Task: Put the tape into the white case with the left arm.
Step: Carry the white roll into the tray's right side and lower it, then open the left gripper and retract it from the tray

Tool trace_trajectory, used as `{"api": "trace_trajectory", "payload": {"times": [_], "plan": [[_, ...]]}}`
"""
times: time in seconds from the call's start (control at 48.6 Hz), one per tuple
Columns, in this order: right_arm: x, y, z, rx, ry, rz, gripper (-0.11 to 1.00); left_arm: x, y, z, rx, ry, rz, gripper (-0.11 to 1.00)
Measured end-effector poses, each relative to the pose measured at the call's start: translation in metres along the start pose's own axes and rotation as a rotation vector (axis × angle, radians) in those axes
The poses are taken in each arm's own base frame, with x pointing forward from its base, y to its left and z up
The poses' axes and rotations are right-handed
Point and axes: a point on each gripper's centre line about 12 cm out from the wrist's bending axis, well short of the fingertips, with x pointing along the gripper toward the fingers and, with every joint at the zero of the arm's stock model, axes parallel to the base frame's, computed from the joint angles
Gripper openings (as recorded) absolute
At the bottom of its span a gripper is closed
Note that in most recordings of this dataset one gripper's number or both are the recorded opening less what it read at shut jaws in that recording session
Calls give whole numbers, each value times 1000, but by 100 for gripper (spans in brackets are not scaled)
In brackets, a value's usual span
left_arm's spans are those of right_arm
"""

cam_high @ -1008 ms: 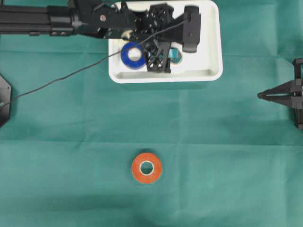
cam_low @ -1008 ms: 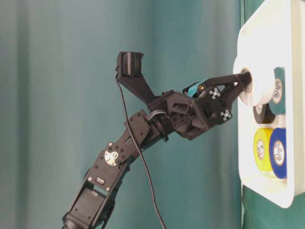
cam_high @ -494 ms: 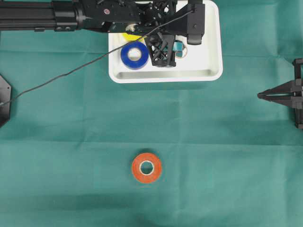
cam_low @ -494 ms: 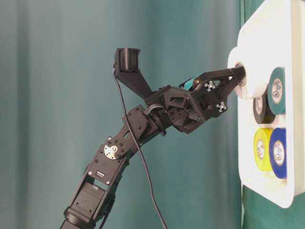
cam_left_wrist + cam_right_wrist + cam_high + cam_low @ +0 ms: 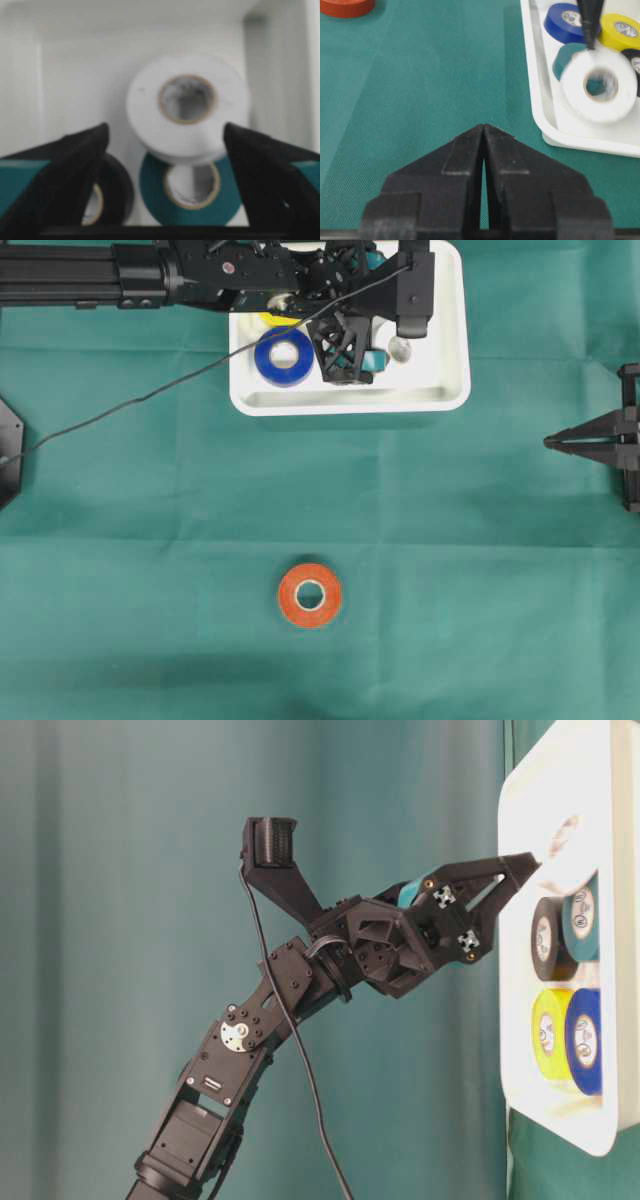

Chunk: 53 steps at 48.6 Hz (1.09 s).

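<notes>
The white tape [image 5: 187,107] looks light and stiff, best taken across its rim; the left claw [image 5: 165,165] stands wide open, holding nothing.

Closed right gripper [image 5: 484,131] over green cloth [image 5: 420,85], white tape [image 5: 599,85], seemingly blurred, in white case [image 5: 540,100]

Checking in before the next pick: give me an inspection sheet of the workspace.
Surface: green cloth, flat.
Job's things: white case holds white tape, teal tape, black tape, yellow tape, blue tape; orange tape outside on the cloth.
Clutter: nothing seen.
End effectors: left end effector open above the white tape; right end effector shut, parked.
Cables: black cable hanging above the cloth.
Surroundings: green curtain.
</notes>
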Motion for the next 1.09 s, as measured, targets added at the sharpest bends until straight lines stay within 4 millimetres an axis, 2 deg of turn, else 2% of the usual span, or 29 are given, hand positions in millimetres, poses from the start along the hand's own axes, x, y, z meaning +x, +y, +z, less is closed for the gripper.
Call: {"api": "trace_trajectory", "payload": {"times": [0.432, 0.679, 0.946, 1.09], "plan": [[0, 0, 0, 2, 0, 0, -9, -5, -14, -1, 16, 5, -19, 100], [0, 0, -1, 2, 2, 0, -9, -35, -37, -10, 43, 5, -47, 100], [0, 0, -1, 2, 2, 0, -9, -71, -73, -23, 62, -2, -93, 99], [0, 0, -1, 0, 2, 0, -9, -89, -84, -33, 48, -2, -108, 99]]}}
